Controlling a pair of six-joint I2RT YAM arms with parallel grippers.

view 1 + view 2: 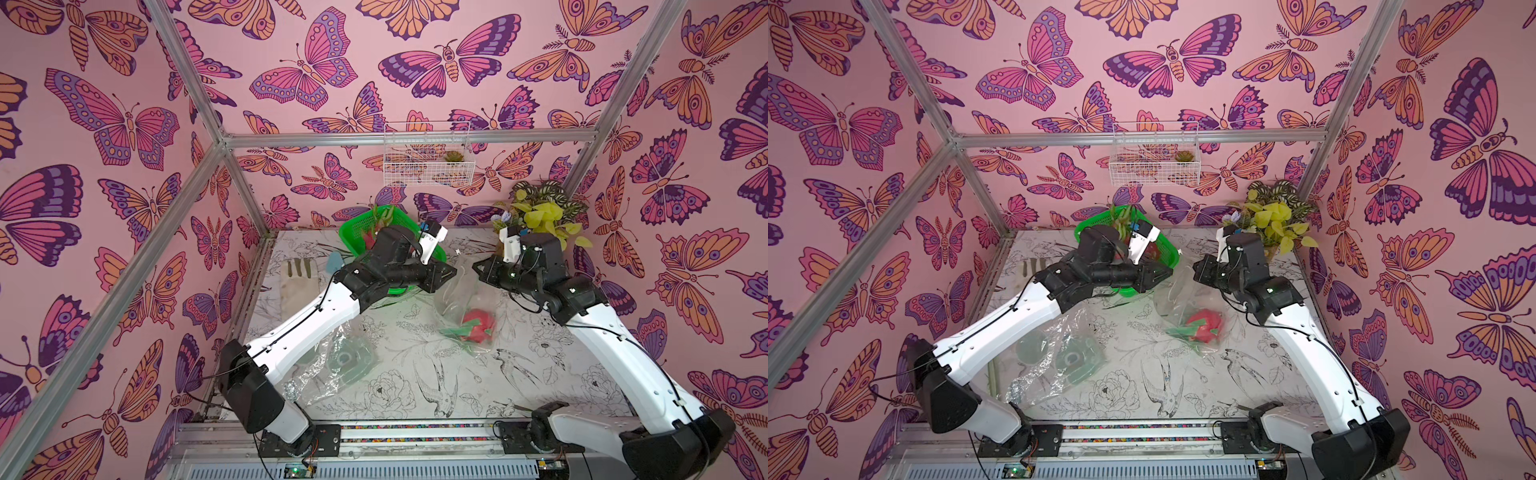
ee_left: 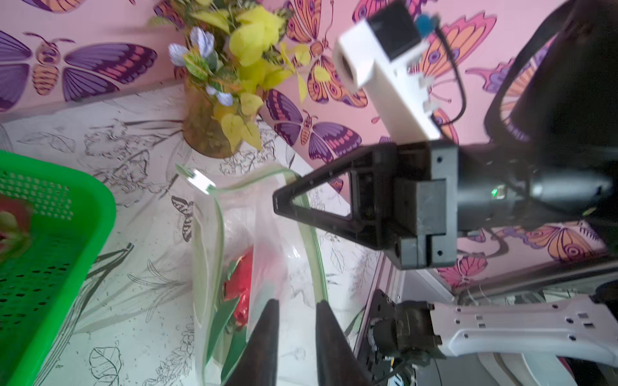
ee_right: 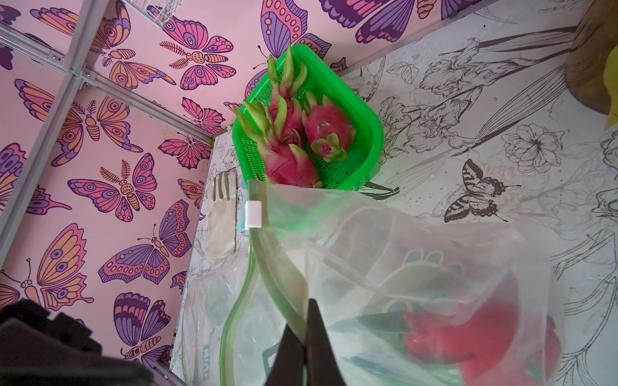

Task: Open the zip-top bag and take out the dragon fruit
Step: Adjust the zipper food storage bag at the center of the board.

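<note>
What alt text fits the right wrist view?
The right tool is shut on the green zip rim of a clear zip-top bag holding a red dragon fruit. Behind it, a green basket holds more dragon fruit.

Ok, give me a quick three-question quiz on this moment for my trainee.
1. True or false: the red dragon fruit is out of the clear zip-top plastic bag.
2. The right gripper pinches: A the bag's green zip rim, B its white slider, C the plant?
3. Where do the other pink dragon fruits lie?
Key: 1 false, inside the bag. 2 A. 3 in the green perforated plastic basket.
</note>
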